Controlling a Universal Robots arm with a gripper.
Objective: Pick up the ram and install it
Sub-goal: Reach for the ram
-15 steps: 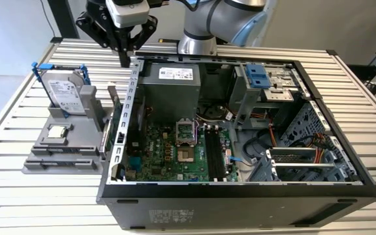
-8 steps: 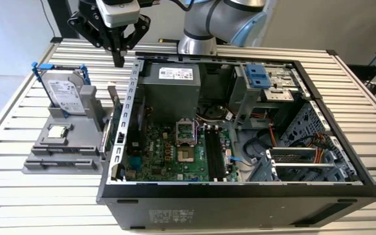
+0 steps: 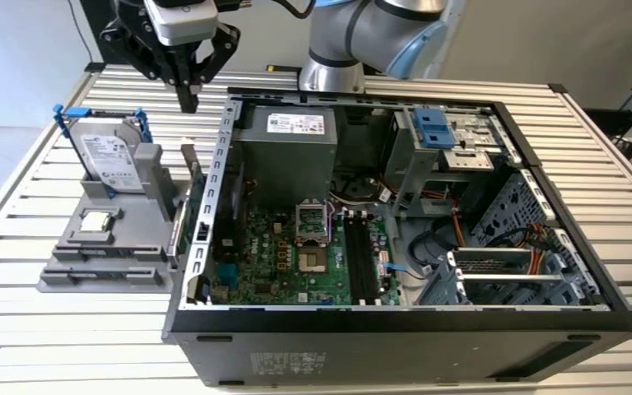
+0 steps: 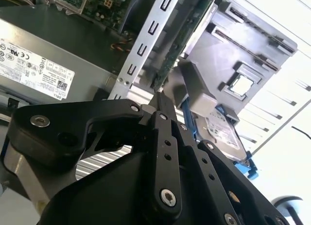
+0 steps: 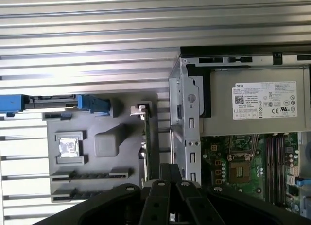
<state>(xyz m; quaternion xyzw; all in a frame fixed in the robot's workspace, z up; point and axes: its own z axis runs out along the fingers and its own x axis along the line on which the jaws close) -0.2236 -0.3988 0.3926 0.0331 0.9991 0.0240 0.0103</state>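
In the exterior view your pincer [image 3: 190, 102] hung above the bench [image 3: 30, 329] near the picture's upper left, its fingers pointing down and pressed together with nothing held between them. The ram [image 3: 192, 177] stood on its long edge in the grey fixture [image 3: 108, 263], toward seven o'clock from the pincer and clearly apart from the fingertips. From the ram, the hard drive [image 3: 111, 156] in its blue frame stood upright in the same fixture at about twelve o'clock, and the wall of the open computer case [image 3: 224, 164] ran beyond an expansion card at three o'clock. A small square chip [image 3: 96, 220] lay flat on the fixture at about seven o'clock from the drive. Inside the case you could see the green motherboard [image 3: 283, 247] with the grey power supply [image 3: 289, 140] at twelve o'clock from it. In the first wrist view the pincer [image 5: 169, 167] showed its closed tips by one end of the expansion card, which you saw edge-on as a thin line. In the second wrist view the pincer [image 4: 160, 96] lined up with the expansion card's [image 4: 182, 38] green edge, between the case wall and the fixture.
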